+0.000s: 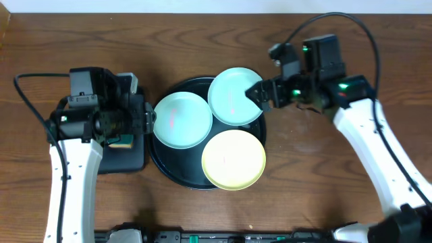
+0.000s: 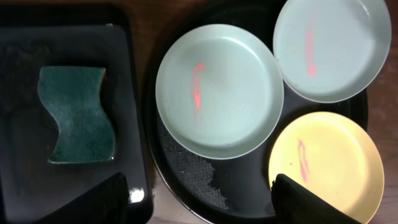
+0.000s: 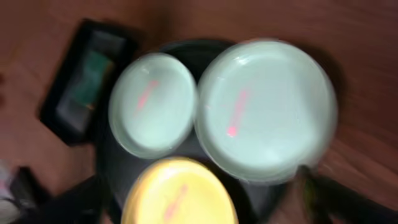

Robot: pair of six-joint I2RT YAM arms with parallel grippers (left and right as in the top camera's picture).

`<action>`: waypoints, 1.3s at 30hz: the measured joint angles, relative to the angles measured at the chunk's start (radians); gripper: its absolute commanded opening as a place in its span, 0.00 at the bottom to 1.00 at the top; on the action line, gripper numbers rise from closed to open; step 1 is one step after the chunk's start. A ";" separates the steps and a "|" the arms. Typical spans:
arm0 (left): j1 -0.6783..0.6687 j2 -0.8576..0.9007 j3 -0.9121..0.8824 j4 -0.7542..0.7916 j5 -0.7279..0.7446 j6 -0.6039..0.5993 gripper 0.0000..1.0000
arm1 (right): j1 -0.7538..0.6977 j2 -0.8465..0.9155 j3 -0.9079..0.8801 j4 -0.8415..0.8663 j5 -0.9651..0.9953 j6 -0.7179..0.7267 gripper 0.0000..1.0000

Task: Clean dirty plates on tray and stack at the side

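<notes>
Both gape wide, empty; left end effector (image 2: 202, 200), right end effector (image 1: 257, 96).

Dark wooden table (image 1: 202, 27) under soft, even light

The table fills the overhead view from edge to edge, a brown wood surface with long wavy grain running left to right. Light falls from above and leaves only faint, blurred shadows on the wood. At the upper left edge a sliver of paler tan (image 1: 3, 28) shows, too small to identify.
</notes>
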 measured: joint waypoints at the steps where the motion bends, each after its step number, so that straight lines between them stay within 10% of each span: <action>1: 0.000 0.007 0.000 0.002 0.001 0.000 0.74 | 0.015 0.018 0.001 0.034 -0.016 0.019 0.73; 19: 0.063 0.017 0.000 0.107 -0.285 -0.253 0.74 | 0.369 0.369 0.210 -0.022 0.356 0.477 0.43; 39: 0.063 0.059 0.000 0.117 -0.366 -0.262 0.74 | 0.412 0.575 0.219 0.023 0.398 0.612 0.16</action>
